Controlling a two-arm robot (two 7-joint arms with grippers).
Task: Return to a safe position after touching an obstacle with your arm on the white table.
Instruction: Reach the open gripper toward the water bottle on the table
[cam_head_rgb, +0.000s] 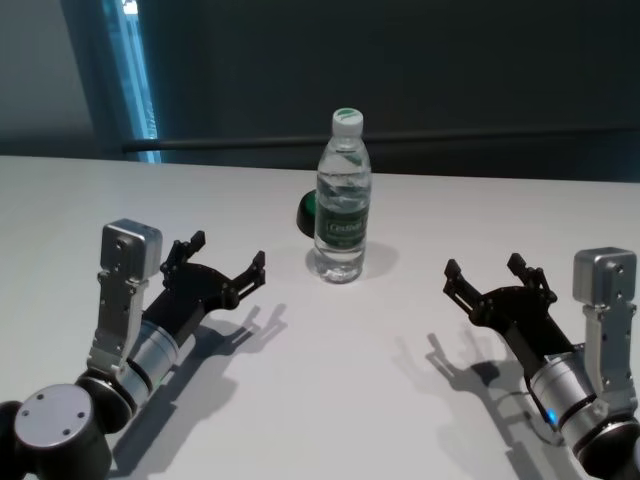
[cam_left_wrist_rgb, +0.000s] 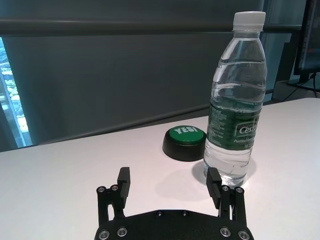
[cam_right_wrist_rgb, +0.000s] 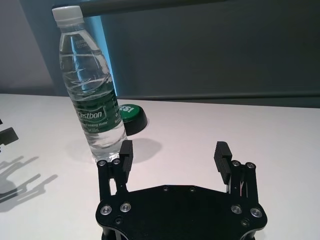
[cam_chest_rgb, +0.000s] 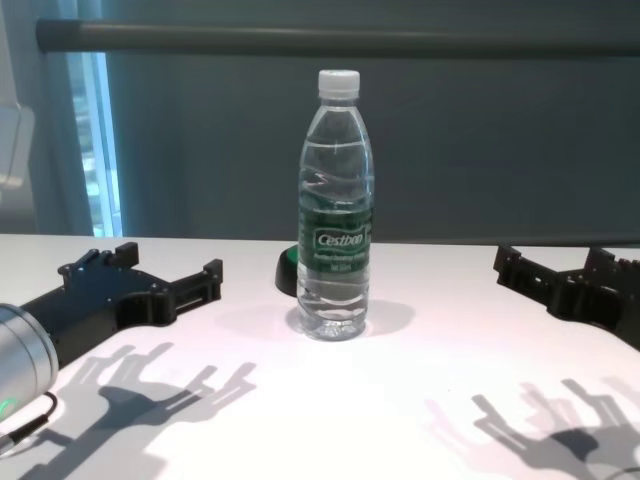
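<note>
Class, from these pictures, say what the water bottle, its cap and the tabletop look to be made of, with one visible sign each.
Water bottle: clear, glossy thin plastic, apparently; the background shows through its ribbed wall.
Cap: opaque white plastic, probably; fine ridges.
White table: smooth matte surface, perhaps laminate; gripper shadows stay soft, without mirror glare.

The clear, green-labelled bottle (cam_head_rgb: 342, 200) stands upright, capped, on the white table (cam_head_rgb: 330, 380).

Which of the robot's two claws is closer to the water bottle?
The left. The left gripper is open, just to the left of the bottle and apart from it. The right gripper, also open, sits farther off on the bottle's right over the table.
</note>
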